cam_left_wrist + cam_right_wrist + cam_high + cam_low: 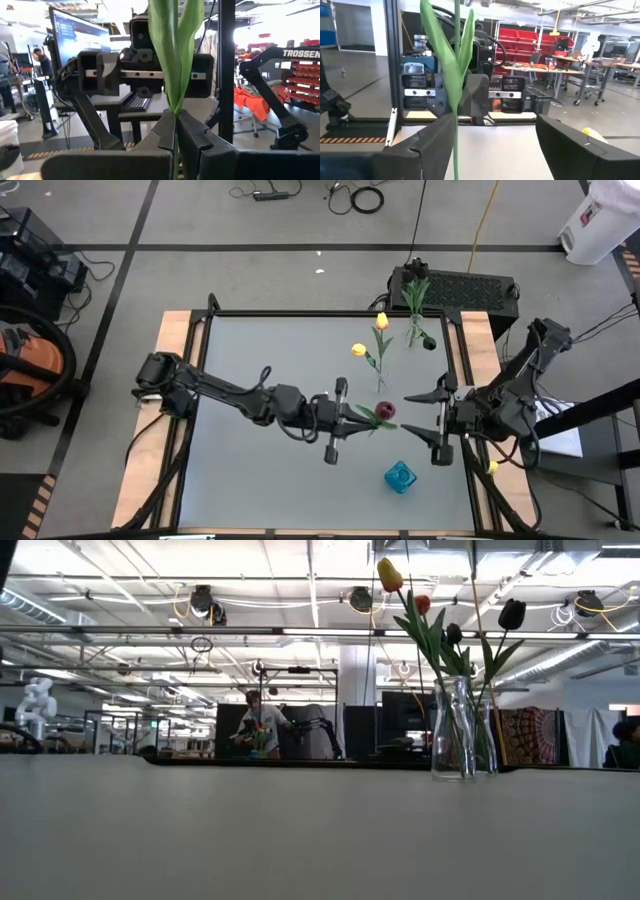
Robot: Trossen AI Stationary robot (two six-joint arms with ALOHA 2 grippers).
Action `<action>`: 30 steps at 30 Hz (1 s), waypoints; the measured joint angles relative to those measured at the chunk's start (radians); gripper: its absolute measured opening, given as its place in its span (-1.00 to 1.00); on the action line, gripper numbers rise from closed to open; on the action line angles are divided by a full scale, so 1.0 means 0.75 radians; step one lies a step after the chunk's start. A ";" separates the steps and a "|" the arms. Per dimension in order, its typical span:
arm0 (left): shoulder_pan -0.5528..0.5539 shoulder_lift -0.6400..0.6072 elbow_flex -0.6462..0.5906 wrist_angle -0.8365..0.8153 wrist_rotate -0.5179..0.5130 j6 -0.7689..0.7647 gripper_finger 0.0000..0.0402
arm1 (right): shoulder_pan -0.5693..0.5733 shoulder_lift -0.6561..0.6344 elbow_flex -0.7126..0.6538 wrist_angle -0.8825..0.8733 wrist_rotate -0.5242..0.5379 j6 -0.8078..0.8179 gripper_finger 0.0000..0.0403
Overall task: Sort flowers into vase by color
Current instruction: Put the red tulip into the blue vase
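A glass vase (pixel 455 730) holds yellow, red and seemingly dark tulips (pixel 440 635).

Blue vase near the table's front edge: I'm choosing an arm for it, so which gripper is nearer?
Right. The right gripper, open, sits just up and to the right of the blue vase. The left gripper, shut on the red tulip, is farther off, up-left.

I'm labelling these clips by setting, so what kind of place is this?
Probably a robotics lab or workshop: a large open hall with exposed ceiling ducts, red parts bins along a wall, and workbenches and a monitor beyond the table.
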 joint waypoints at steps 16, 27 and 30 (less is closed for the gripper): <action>0.088 0.166 0.204 -0.013 0.170 0.021 -0.95 | -0.028 0.005 0.000 0.114 -0.283 -0.026 0.33; 0.087 0.211 0.280 -0.019 0.231 0.023 -0.95 | -0.075 0.006 0.000 0.113 -0.278 -0.028 0.33; 0.087 0.228 0.292 -0.011 0.231 0.024 -0.95 | -0.081 0.006 0.000 0.113 -0.281 -0.027 0.33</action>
